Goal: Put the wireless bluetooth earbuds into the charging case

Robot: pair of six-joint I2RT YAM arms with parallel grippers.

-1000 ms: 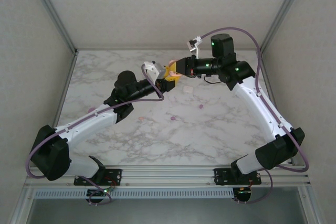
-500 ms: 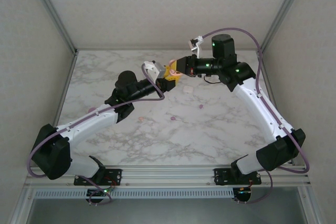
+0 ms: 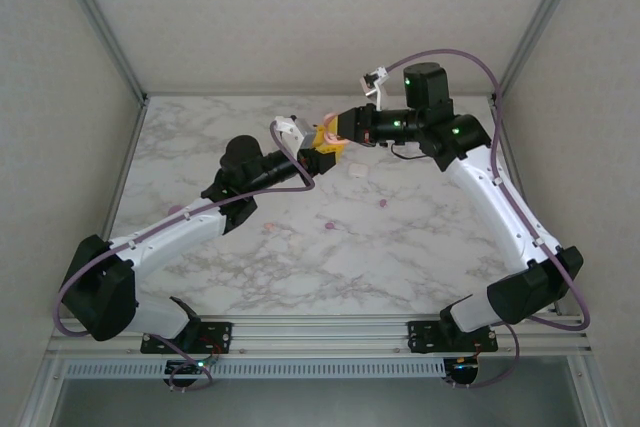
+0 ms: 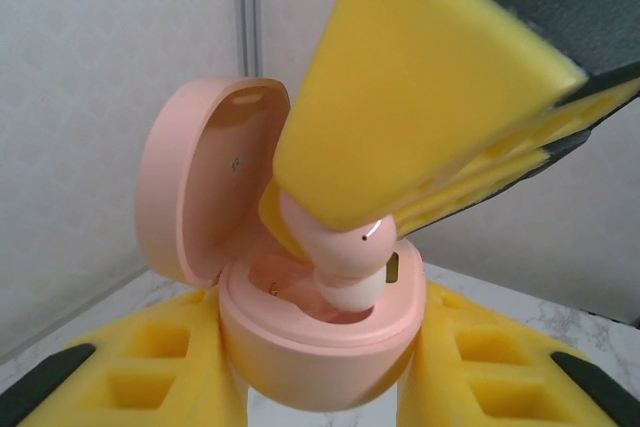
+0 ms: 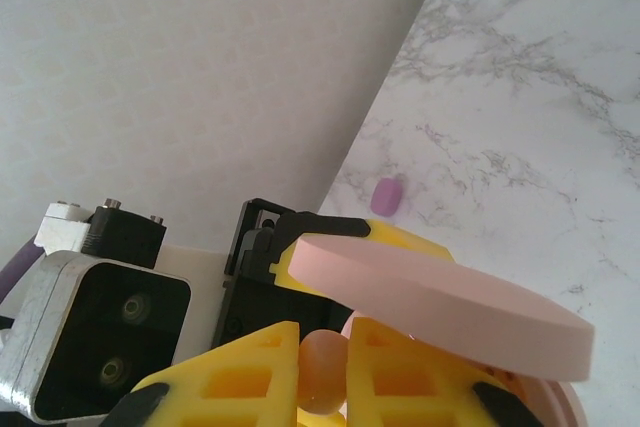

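Observation:
The open pink charging case (image 4: 318,352) sits between the yellow pads of my left gripper (image 4: 320,377), which is shut on its base; the lid (image 4: 200,187) stands up at the left. Held above the marble table, the case (image 3: 326,119) meets my right gripper (image 3: 334,127). The right gripper's yellow fingers (image 4: 420,97) come down from the upper right, shut on a pink earbud (image 4: 345,259) whose white tip dips into the case's well. In the right wrist view the earbud (image 5: 320,372) is pinched in my right gripper (image 5: 323,332), under the pink lid (image 5: 440,302).
Small pink and purple pieces lie loose on the marble table (image 3: 420,247), among them one (image 3: 382,203) right of centre, another (image 3: 330,226) at centre, and a white one (image 3: 353,169). A purple piece (image 5: 387,196) lies near the left wall. Side walls close in the table.
The right gripper has edged slightly right with the earbud. The left arm has held the case still.

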